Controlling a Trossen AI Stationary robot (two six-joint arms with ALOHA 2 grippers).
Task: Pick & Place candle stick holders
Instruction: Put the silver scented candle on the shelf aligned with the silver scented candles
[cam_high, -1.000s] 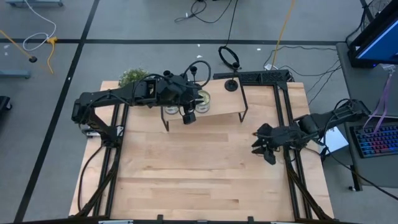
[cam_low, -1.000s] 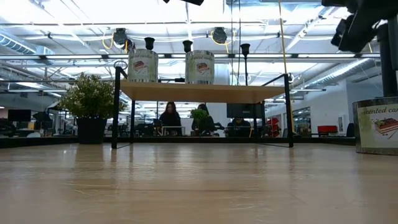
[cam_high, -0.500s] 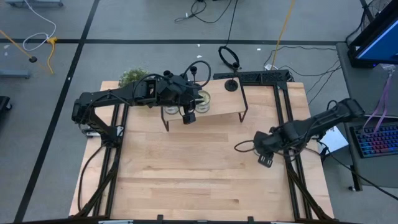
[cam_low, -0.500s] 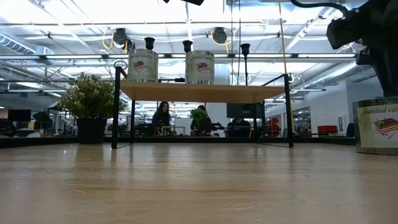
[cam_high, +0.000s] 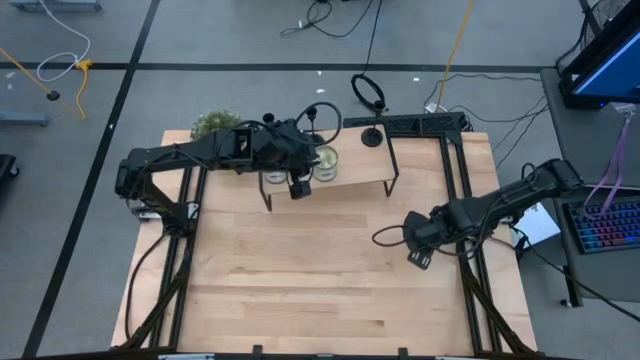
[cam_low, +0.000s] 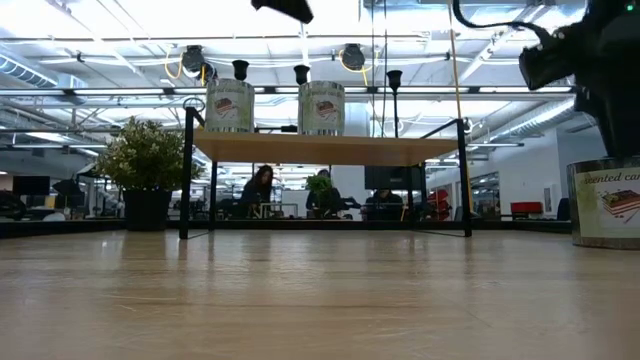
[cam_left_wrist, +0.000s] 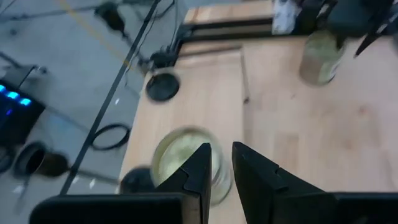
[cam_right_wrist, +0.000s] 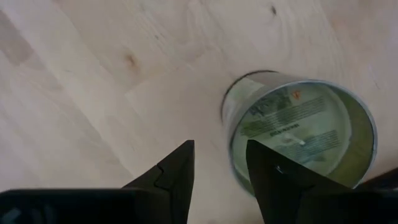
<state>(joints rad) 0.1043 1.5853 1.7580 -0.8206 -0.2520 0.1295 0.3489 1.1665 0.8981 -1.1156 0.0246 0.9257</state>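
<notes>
A small potted plant (cam_high: 213, 123) sits at the far left corner of the wooden table (cam_high: 320, 290), and in the low view it stands just beside the left leg of a raised wooden shelf (cam_low: 325, 150) on thin black legs. The left gripper (cam_high: 298, 186) hangs over the front edge of that shelf, above a glass candle jar (cam_left_wrist: 186, 152); its two dark fingers (cam_left_wrist: 200, 171) stand a little apart, with only a narrow gap between them and nothing in it. On the shelf, the low view shows two labelled candle jars, the left jar (cam_low: 230, 105) and the middle jar (cam_low: 321, 107), and three black candle stick holders standing upright: the first holder (cam_low: 240, 70) behind the left jar, the second holder (cam_low: 301, 74) near the middle jar, and the third holder (cam_low: 394, 90) alone toward the shelf's right end, its round base (cam_high: 371, 137) plain from above. Farther right, the right gripper (cam_high: 419, 257) is low over the table near its right edge, fingers (cam_right_wrist: 177, 171) apart and empty, just beside a candle tin (cam_right_wrist: 298, 134) that stands on the tabletop; the same tin (cam_low: 605, 200) shows at the right edge of the low view. People sit at desks in the room behind the table.
</notes>
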